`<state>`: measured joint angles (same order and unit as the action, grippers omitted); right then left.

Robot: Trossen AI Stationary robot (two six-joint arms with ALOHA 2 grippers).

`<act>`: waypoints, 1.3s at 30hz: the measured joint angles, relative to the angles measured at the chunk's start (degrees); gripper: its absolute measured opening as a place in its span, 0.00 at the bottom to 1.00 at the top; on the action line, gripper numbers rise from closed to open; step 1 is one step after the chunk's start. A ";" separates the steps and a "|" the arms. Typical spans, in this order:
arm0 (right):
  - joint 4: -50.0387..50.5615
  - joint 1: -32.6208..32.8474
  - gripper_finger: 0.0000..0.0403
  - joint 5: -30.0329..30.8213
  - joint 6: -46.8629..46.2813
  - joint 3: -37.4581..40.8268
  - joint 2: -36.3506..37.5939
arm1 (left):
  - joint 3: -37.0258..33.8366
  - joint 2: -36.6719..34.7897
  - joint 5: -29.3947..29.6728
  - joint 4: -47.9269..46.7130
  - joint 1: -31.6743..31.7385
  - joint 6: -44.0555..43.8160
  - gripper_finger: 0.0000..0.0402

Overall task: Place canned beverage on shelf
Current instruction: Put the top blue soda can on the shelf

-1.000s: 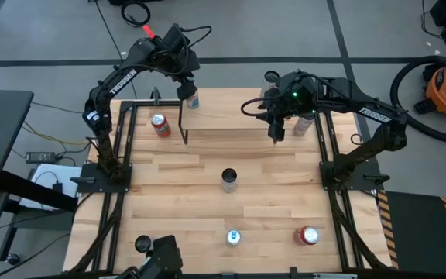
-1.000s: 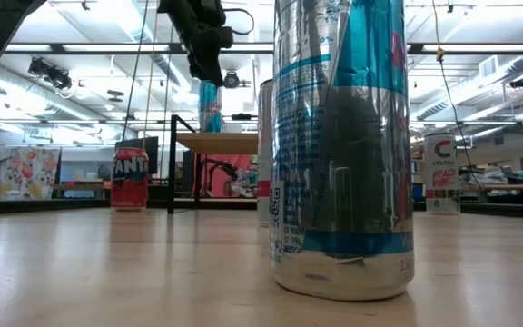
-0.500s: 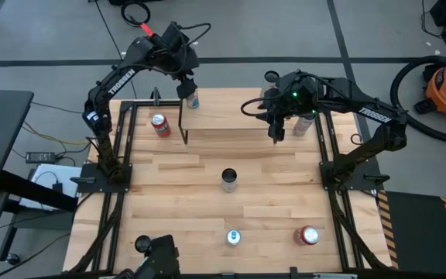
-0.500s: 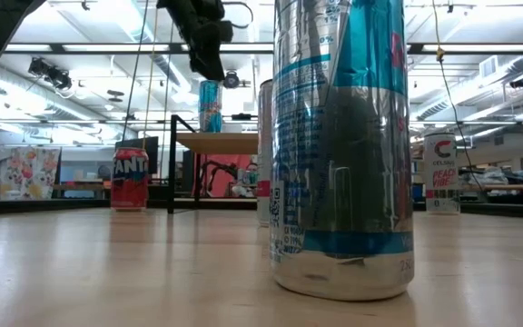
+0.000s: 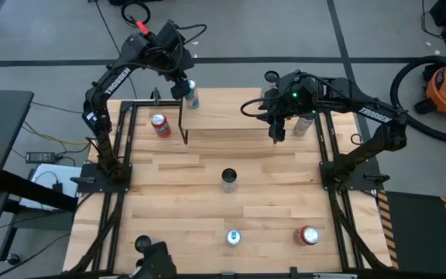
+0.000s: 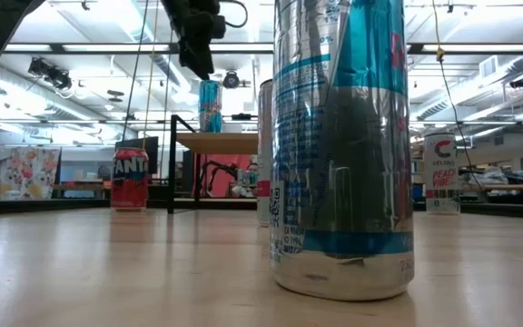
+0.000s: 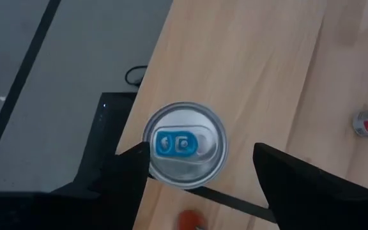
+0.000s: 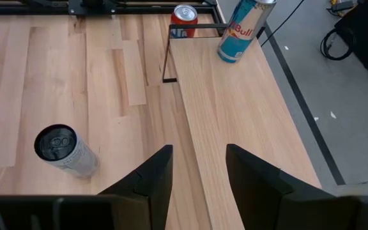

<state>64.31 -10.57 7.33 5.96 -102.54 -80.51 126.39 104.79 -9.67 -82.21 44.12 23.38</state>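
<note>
A blue-and-silver canned beverage (image 5: 193, 96) stands upright on its base at the left end of the shelf (image 5: 231, 116), a light-wood board on thin black legs. My left gripper (image 5: 180, 85) hangs open just above and to the left of the can. In the left wrist view the can's top (image 7: 184, 145) shows below the two spread fingers. In the low view the gripper (image 6: 196, 56) is clear of the can (image 6: 210, 106). My right gripper (image 5: 276, 133) hovers open over the shelf's right part, with nothing between its fingers (image 8: 199, 172).
On the tabletop stand a red can (image 5: 159, 124) left of the shelf, a dark can (image 5: 229, 180) in the middle, a white can (image 5: 304, 122) at the shelf's right end, and a silver-blue can (image 5: 233, 236) and a red can (image 5: 308, 235) near the front edge.
My left gripper has barely moved and is still just above the can's top, with its fingers spread as before. The can stays upright on the shelf.
</note>
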 joint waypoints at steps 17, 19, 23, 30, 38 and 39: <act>0.00 0.00 0.38 0.00 -0.46 0.00 0.01 | 0.11 1.93 2.95 1.83 -0.01 -1.39 0.72; 0.00 0.00 0.38 0.00 -0.46 0.00 0.00 | 0.11 1.93 2.99 1.69 0.02 -1.88 0.72; 0.02 0.00 0.38 0.00 -0.46 0.00 0.00 | 0.11 1.93 2.99 1.20 0.02 -2.27 0.72; 0.03 0.00 0.38 0.00 -0.46 0.00 0.02 | 0.06 2.06 1.82 2.13 -0.01 -1.18 0.72; 0.04 0.00 0.38 0.00 -0.46 0.00 0.02 | 0.02 2.06 1.90 2.58 0.02 -1.11 0.72; 0.04 0.00 0.38 0.00 -0.46 0.00 0.00 | 0.02 2.06 2.22 2.61 -0.01 -1.13 0.72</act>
<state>64.36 -10.57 7.33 5.50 -102.54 -80.51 126.41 106.85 -7.44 -79.60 44.12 22.24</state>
